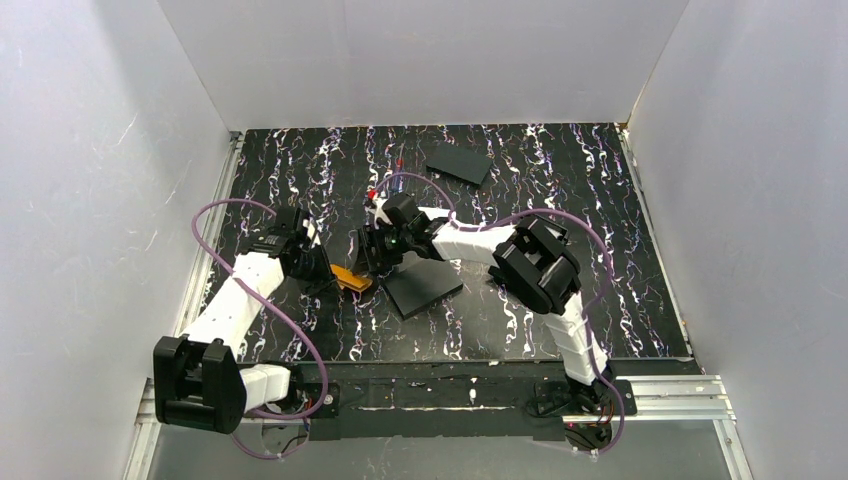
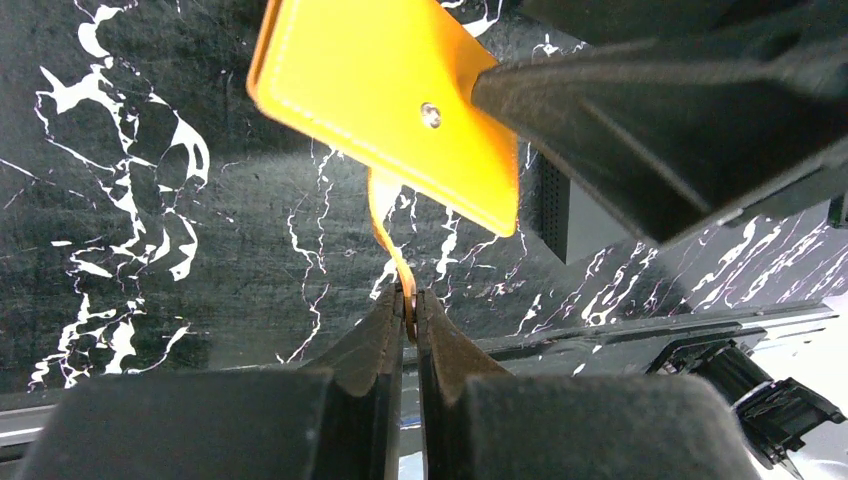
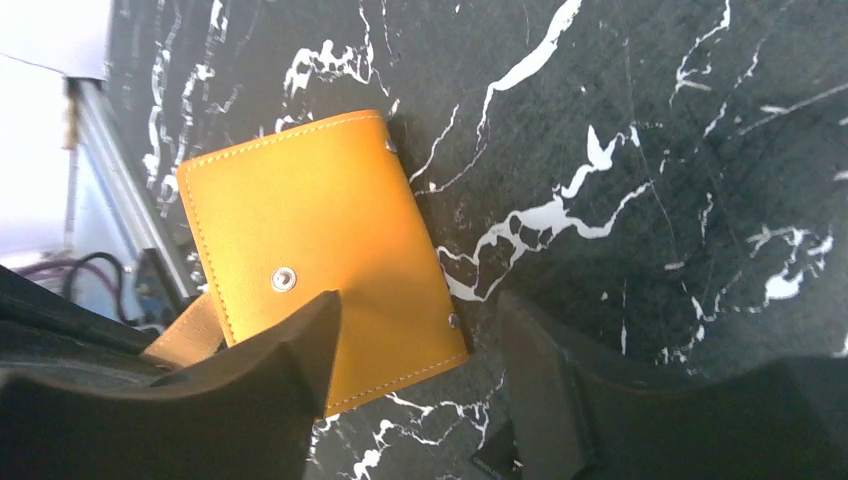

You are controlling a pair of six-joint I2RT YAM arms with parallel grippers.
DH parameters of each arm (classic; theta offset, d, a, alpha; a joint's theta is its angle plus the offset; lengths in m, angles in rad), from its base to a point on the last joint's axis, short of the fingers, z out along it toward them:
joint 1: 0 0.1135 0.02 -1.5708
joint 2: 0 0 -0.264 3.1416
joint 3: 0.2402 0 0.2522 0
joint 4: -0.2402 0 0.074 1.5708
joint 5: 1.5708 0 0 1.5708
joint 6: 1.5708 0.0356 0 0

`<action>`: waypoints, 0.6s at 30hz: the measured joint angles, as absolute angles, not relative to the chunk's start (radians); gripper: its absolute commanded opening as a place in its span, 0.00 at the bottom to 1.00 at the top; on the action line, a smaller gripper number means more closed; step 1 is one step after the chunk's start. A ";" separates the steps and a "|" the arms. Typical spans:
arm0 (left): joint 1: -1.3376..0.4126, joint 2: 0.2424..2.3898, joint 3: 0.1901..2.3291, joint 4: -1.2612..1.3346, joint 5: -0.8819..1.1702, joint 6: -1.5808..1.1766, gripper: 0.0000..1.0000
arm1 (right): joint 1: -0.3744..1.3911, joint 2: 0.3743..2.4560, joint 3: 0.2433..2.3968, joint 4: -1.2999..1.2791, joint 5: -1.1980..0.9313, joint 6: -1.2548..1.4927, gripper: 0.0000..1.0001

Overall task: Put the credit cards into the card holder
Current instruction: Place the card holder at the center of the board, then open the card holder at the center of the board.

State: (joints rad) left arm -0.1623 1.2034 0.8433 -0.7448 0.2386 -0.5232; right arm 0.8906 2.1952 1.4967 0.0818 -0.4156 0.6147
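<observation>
We see the left gripper (image 2: 411,305) pinched tight on the clasp tab (image 2: 384,220) of the card holder (image 3: 310,240), left of the table's (image 1: 600,200) middle, while the right gripper (image 3: 420,335) stands parted over it.

closed orange card holder (image 3: 310,230), clasp tab (image 2: 386,235) extended

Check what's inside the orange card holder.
Can't see inside: the card holder is folded shut; only its orange cover and a snap stud show. Any contents are hidden.
</observation>
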 measured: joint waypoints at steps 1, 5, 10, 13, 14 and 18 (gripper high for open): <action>-0.162 1.209 0.843 -0.741 0.244 -0.519 0.00 | 0.898 2.192 1.509 0.056 -0.393 0.582 0.75; -0.147 1.198 0.843 -0.735 0.259 -0.503 0.00 | 0.918 2.132 1.495 -0.030 -0.327 0.464 0.83; -0.140 1.179 0.843 -0.734 0.263 -0.487 0.00 | 0.921 2.034 1.443 -0.051 -0.344 0.337 0.86; -0.139 1.179 0.843 -0.734 0.263 -0.482 0.00 | 0.923 2.003 1.433 -0.044 -0.364 0.285 0.82; -0.139 1.180 0.843 -0.734 0.263 -0.482 0.00 | 0.924 2.000 1.432 -0.042 -0.369 0.276 0.79; -0.139 1.180 0.843 -0.734 0.266 -0.479 0.00 | 0.936 2.008 1.437 -0.039 -0.391 0.255 0.71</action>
